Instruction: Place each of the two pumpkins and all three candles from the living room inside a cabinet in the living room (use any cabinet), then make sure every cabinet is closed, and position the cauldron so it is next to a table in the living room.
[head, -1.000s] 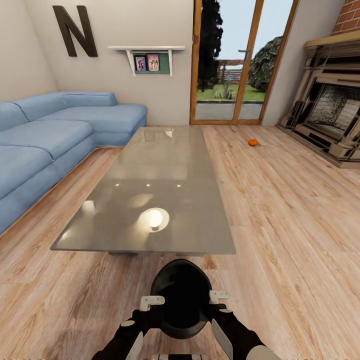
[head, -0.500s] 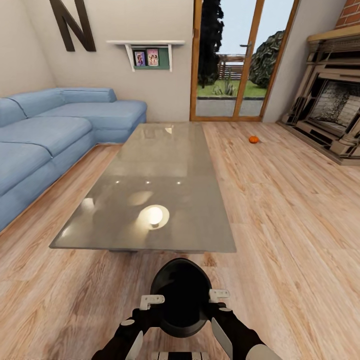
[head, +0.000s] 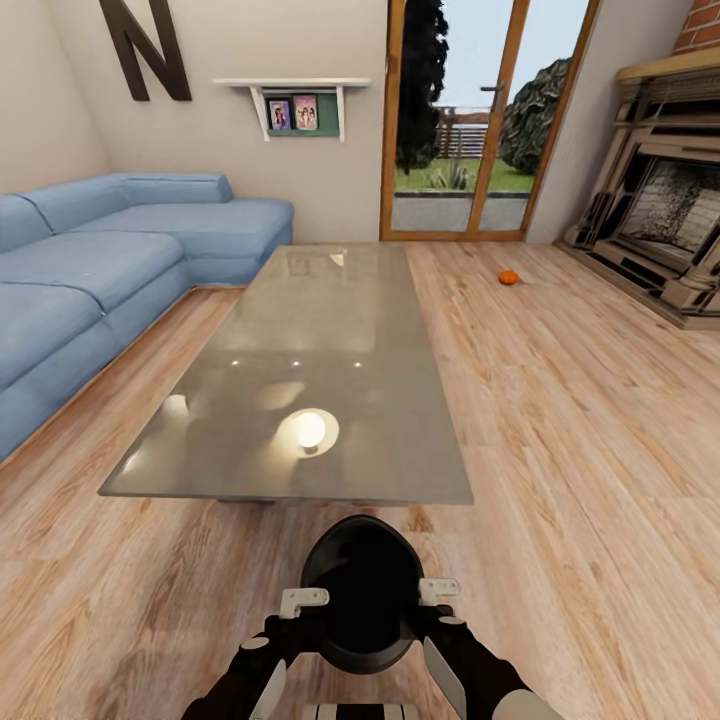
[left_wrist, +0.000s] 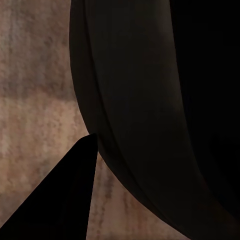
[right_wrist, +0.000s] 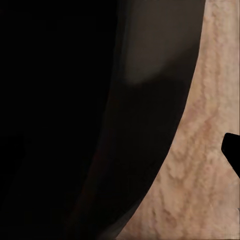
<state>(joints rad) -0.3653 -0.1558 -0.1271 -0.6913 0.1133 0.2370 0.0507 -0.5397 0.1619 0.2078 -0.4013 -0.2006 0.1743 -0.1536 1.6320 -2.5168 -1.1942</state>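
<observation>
I hold the black cauldron between both arms, low in the head view, just short of the table's near edge. My left gripper is at its left rim and my right gripper at its right rim, the left shut on the rim, the right wide open. The cauldron's dark wall looms close in the left wrist view, and again as the cauldron in the right wrist view, with wood floor behind. The low table with its glossy grey top stretches ahead. One small orange pumpkin lies on the floor far right, near the fireplace.
A blue corner sofa runs along the left of the table. A stone fireplace stands at the right wall, and a wood-framed glass door at the back. Wide wood floor opens to the right of the table.
The whole view shifted a little, so the camera moved slightly toward the table. The arms and the cauldron keep the same place in the view.
</observation>
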